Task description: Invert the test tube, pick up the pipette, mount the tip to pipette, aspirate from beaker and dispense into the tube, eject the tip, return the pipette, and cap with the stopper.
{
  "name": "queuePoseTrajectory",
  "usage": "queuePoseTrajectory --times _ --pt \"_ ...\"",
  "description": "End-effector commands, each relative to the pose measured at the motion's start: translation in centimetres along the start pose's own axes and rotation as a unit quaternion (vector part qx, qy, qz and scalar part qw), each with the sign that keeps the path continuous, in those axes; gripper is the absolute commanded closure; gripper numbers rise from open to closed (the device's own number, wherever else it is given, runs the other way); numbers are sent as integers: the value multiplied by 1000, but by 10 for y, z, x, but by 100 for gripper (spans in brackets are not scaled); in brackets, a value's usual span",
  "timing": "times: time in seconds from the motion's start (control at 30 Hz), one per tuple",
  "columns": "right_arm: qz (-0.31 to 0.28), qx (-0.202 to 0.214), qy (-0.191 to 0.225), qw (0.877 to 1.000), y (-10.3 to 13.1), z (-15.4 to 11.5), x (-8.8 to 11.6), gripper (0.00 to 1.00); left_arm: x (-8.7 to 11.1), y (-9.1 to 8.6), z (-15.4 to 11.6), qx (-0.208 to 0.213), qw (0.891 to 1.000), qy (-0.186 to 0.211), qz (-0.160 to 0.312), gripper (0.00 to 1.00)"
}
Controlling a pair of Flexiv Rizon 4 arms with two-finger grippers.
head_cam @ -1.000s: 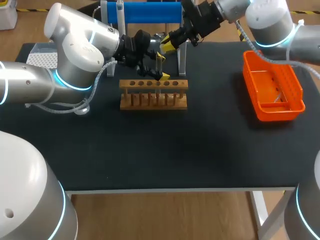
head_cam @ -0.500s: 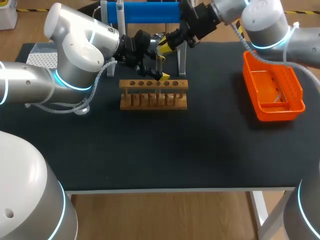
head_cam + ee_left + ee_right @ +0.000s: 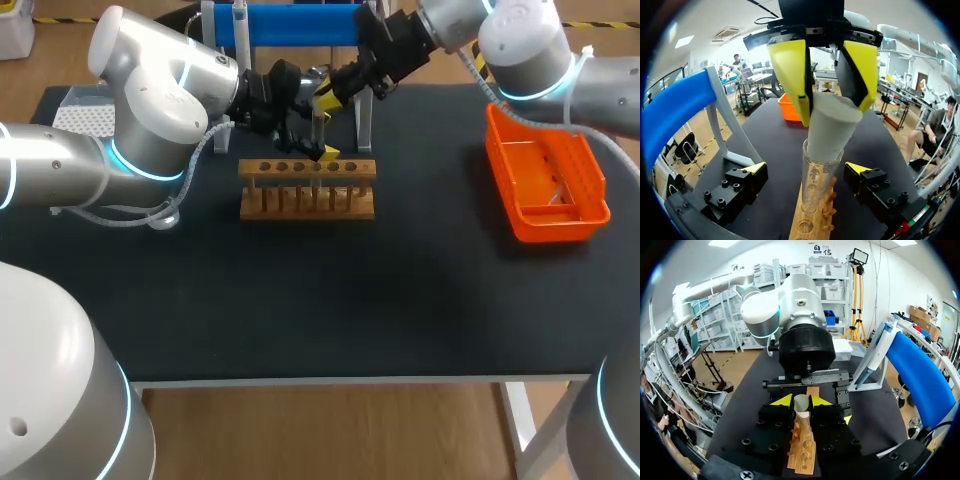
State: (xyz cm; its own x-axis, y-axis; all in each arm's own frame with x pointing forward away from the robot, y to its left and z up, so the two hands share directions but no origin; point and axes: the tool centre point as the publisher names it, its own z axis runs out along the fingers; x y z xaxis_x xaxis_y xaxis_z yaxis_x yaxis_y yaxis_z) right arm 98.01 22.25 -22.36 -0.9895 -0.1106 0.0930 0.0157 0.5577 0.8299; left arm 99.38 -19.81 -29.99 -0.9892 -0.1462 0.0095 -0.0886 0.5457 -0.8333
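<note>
Now right tool (image 3: 801, 401) pinches stopper (image 3: 830, 130) at test tube (image 3: 817, 185) mouth.

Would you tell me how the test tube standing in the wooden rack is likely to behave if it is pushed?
The test tube looks like clear glass, so it is probably stiff but fragile under hard pressing. Tall and narrow, it would likely tip alone, yet the wooden rack probably keeps it upright. Its smooth wall may slip between the left end effector's fingers.
</note>
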Motion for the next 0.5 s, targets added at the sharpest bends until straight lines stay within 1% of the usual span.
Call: queuePoseTrajectory --times 0.03,0.5 --pt "1 2 3 1000 0 1 -2 100 -1 0 0 -2 1000 1 0 0" --pt "1 4 3 1000 -2 1 -2 100 -1 0 0 -2 1000 1 0 0"
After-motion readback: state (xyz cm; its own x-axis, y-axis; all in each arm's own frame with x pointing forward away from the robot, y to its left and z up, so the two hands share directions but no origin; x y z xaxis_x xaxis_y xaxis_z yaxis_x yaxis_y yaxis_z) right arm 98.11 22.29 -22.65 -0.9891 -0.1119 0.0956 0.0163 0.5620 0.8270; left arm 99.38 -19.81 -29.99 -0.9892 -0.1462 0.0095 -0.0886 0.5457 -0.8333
